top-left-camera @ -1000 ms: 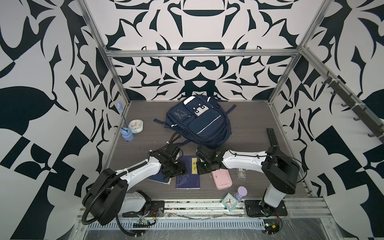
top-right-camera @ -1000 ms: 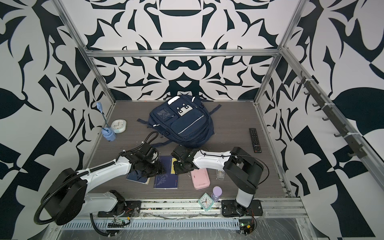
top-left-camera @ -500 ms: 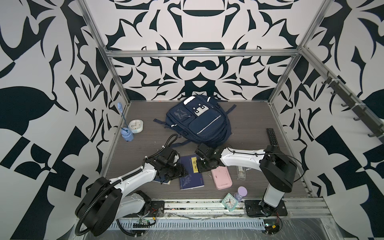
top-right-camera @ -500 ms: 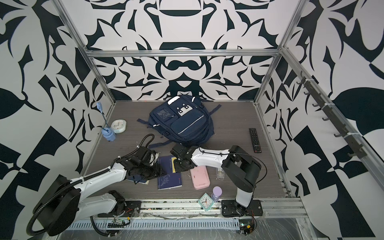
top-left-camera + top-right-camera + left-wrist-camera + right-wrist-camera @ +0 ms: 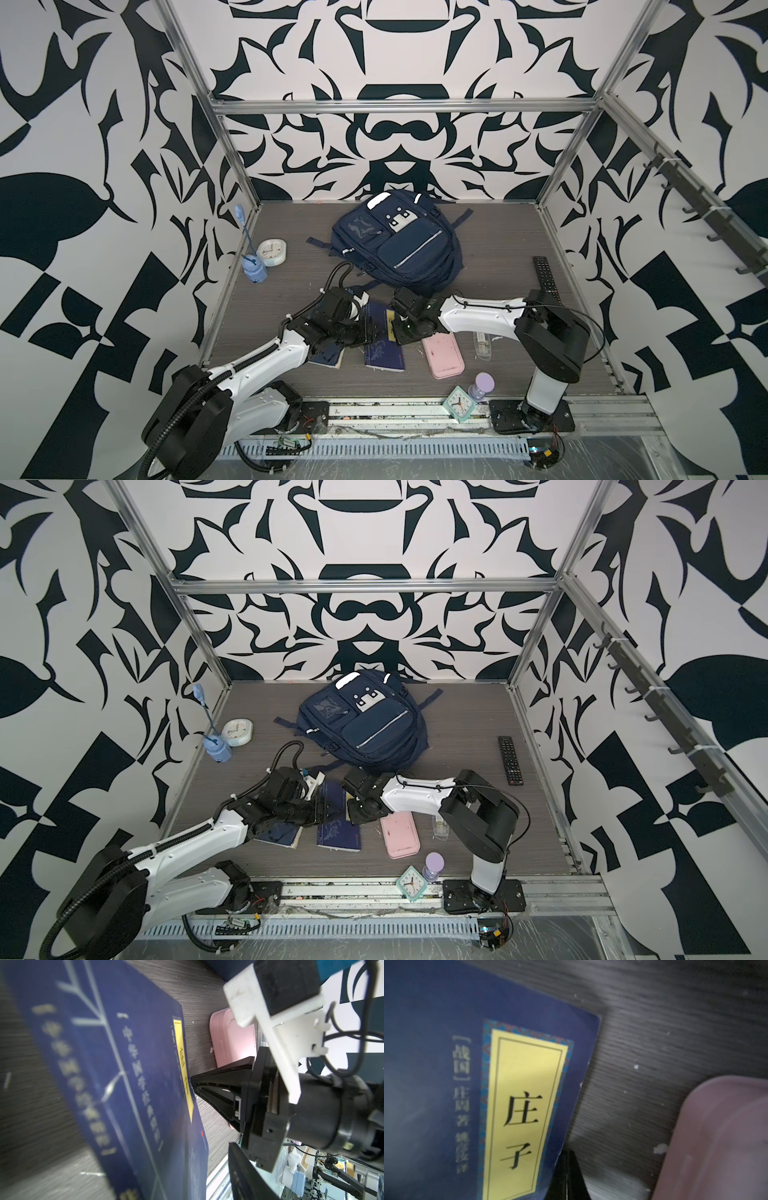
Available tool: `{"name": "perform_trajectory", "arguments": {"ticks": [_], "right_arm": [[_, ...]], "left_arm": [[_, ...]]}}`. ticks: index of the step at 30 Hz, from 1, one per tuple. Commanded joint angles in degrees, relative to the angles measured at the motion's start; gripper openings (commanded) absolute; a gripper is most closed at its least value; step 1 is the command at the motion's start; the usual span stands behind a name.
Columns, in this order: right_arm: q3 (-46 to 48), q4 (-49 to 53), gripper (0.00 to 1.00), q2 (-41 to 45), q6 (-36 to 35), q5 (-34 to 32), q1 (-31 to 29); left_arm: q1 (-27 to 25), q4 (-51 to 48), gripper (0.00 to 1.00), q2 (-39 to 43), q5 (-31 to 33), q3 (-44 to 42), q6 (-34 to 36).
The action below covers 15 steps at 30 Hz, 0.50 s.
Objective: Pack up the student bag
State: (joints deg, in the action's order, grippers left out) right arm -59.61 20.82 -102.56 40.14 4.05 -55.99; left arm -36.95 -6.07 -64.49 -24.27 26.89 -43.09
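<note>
Barely started; nothing visibly packed in the bag (image 5: 399,253) beyond the right gripper (image 5: 192,1082).
Its tips sit pressed together against the book (image 5: 382,345); left gripper (image 5: 368,330) opposite, spread unclear; pink case (image 5: 444,357) alongside, unpacked.

**Reading the Book Cover**

Showing 庄子 in black on the yellow label (image 5: 525,1105) of the blue book (image 5: 425,1064). Sitting toward 1 o'clock on the cover in a top view, that label (image 5: 390,323). Carrying [战国] in pale print just beside it, then blurring out in the smaller characters. Running 中华国学经典 down the cover in the left wrist view, fading unreadable after that.
</note>
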Motion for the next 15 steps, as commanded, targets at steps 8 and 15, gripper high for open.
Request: {"name": "perform_trajectory", "arguments": {"ticks": [8,15], "right_arm": [[3.6,2.0,0.21,1.1,0.6,-1.6,-0.6],[3.6,3.5,0.40,6.8,-0.6,-3.3,1.5]], "left_arm": [[0.0,-1.5,0.27,-1.2,1.2,2.2,1.6],[2.8,-2.5,0.15,0.6,-1.8,3.7,3.1]]}}
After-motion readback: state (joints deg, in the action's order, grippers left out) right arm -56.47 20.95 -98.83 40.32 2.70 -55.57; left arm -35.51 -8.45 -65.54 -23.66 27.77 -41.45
